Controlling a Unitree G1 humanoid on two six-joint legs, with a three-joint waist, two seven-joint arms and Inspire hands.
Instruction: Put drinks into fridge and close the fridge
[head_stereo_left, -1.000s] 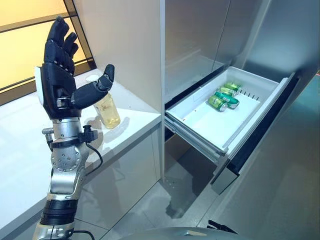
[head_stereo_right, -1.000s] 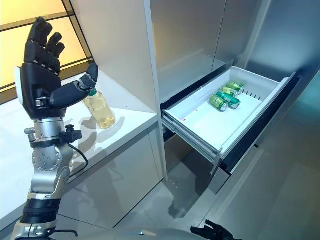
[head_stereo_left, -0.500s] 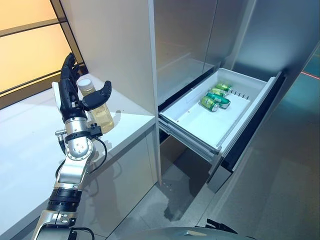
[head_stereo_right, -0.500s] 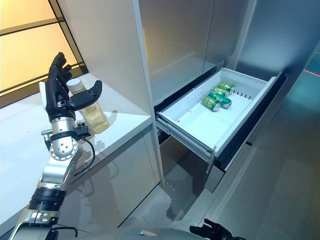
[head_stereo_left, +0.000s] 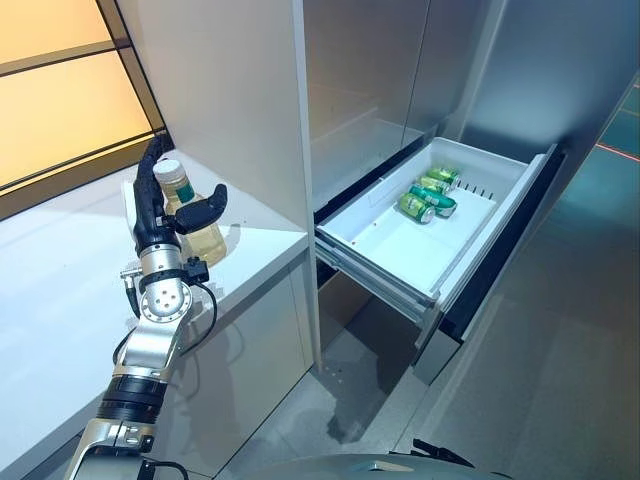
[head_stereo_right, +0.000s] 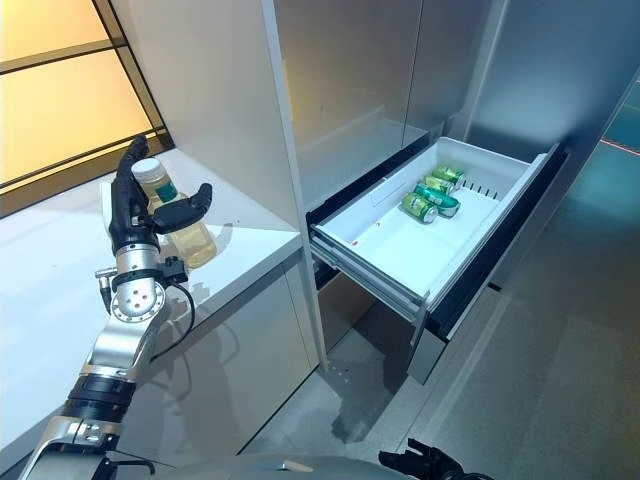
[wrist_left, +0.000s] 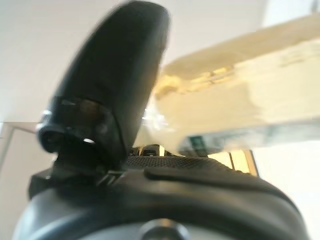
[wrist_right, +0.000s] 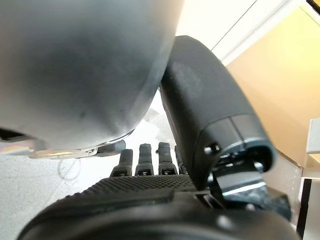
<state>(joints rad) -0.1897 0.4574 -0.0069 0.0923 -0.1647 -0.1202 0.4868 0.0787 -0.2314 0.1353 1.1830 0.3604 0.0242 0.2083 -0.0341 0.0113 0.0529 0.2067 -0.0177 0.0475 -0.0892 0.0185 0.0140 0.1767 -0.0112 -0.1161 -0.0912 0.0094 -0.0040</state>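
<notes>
The tall grey fridge (head_stereo_left: 400, 70) fills the middle and the right of the scene, and its white drawer (head_stereo_left: 400, 245) stands pulled out over the floor. Four green cans (head_stereo_left: 428, 195) lie on their sides at the far end of this drawer, close together; the rest of the drawer floor is bare. To the left of the fridge runs the white tabletop (head_stereo_left: 60, 280), which ends against the fridge's side wall. On it, near the fridge wall, stands the bottle (head_stereo_left: 195, 225), upright, with a yellowish drink inside and a pale cap. The left hand (head_stereo_left: 155, 215) is at the bottle: the fingers (head_stereo_right: 128, 190) stand almost straight on the bottle's far left side and the thumb reaches across its front, so the bottle is between them but the hand is not closed around it. The fridge wall stands between the bottle and the drawer. The right hand (wrist_right: 150, 170) shows in its own wrist view and at the bottom edge of the right eye view, with the fingers relaxed and holding nothing.
</notes>
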